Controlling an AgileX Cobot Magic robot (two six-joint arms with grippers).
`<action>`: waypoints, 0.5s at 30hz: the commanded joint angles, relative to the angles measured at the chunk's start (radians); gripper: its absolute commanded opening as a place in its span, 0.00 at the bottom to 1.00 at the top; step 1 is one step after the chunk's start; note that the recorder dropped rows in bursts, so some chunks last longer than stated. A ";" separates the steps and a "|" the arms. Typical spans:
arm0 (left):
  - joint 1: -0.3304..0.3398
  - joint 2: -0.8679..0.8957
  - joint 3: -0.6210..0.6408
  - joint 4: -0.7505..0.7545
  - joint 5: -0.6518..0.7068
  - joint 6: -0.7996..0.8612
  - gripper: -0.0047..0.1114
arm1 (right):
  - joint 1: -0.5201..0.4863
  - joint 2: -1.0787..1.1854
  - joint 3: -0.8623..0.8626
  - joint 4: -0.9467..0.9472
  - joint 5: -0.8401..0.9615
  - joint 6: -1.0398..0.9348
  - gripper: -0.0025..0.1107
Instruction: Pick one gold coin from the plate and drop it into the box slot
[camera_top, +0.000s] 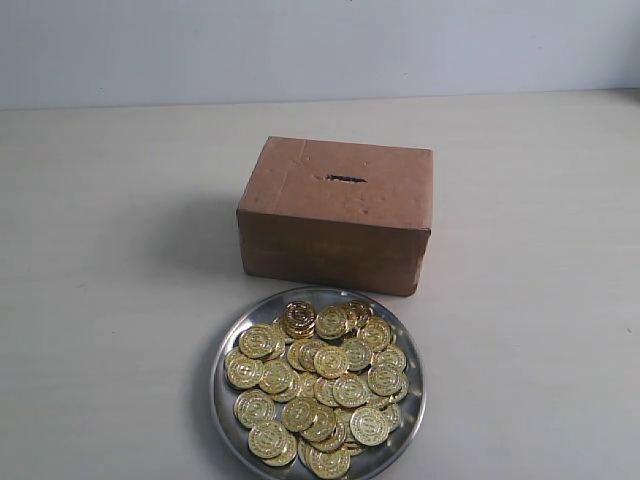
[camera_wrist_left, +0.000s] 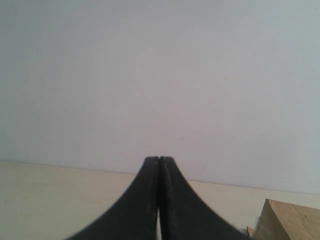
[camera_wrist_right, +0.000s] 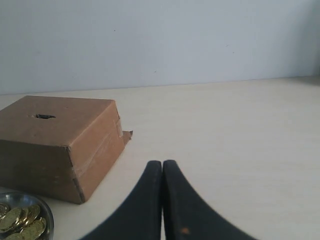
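Plate: a round shiny silver metal plate (camera_top: 413, 385) sits low in the middle of the exterior view, on the pale cream counter (camera_top: 110, 300). It is just in front of the box.

Coins: a heap of small round gold coins (camera_top: 318, 385) fills the plate. Many lie on top of each other. In the right wrist view a few show in the lower left corner.

Box: a brown cardboard box (camera_top: 335, 248) sits in the middle of the exterior view, just behind the plate.

Slot: a short dark slit (camera_top: 345, 179) is cut in the top of the box, a little right of its middle.

Left end effector: the black left end effector (camera_wrist_left: 159, 159) has its two tips pressed together. It holds nothing. It is up off the counter, facing the wall.

Right end effector: the black right end effector (camera_wrist_right: 162, 163) is pressed together too, with nothing in it. It is to one side of the box.

How a coin will feel: I think a coin is light, hard, thin and slippery.

Where to hold it: I would pick a coin that lies on top or tilts up, and pinch it by its edges.

Job so far: no coin is picked yet.
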 joint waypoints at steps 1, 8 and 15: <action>0.001 -0.006 0.003 0.004 -0.007 -0.003 0.04 | -0.003 -0.006 0.006 -0.003 -0.004 0.001 0.02; 0.001 -0.006 0.003 0.004 -0.007 -0.003 0.04 | -0.003 -0.006 0.006 -0.003 -0.004 0.001 0.02; 0.001 -0.006 0.003 0.096 -0.007 0.089 0.04 | -0.003 -0.006 0.006 -0.003 -0.004 0.001 0.02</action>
